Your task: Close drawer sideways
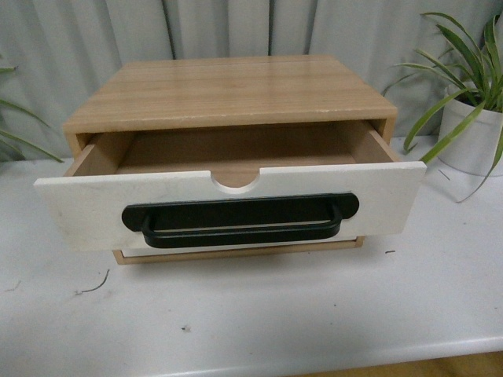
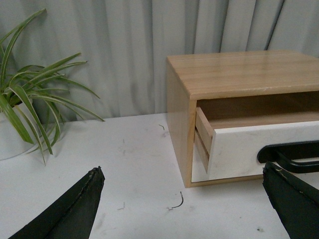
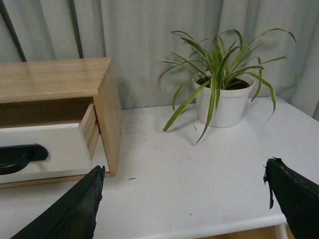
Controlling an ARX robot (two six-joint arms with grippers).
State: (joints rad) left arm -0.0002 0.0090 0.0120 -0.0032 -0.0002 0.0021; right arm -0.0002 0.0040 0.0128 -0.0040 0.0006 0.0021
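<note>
Left gripper [image 2: 182, 169]: black fingers spread wide, holding nothing, low over the white tabletop [image 2: 134, 164], on the left side of the cabinet. Right gripper [image 3: 184, 167]: same, spread and empty, on the cabinet's right side. Neither touched anything, and neither arm showed in the front view. My read: both were parked clear of the front so that either could come in on the drawer.

The wide white-fronted wooden drawer [image 1: 275, 184] sat in the top slot of the light wood cabinet [image 1: 228, 90], pulled well out. What showed of the inside was empty. A long black bar handle [image 1: 240, 220] ran across the front below the semicircular notch [image 1: 236, 181]. Under it a strip of plain white front [image 2: 199, 172] looked shut.

Orientation: the front faced the robot, long axis left-right across the table, slide travel straight back toward the grey curtain [image 1: 236, 27]. The front looked slightly racked, left end nearer, though that could be camera tilt. If it was real, I'd expect a push at one end to bind.

Clutter: a spider plant in a white pot [image 3: 222, 102] stood right of the cabinet, well apart, and another plant [image 2: 25, 104] on the left. Both were outside the push path.
</note>
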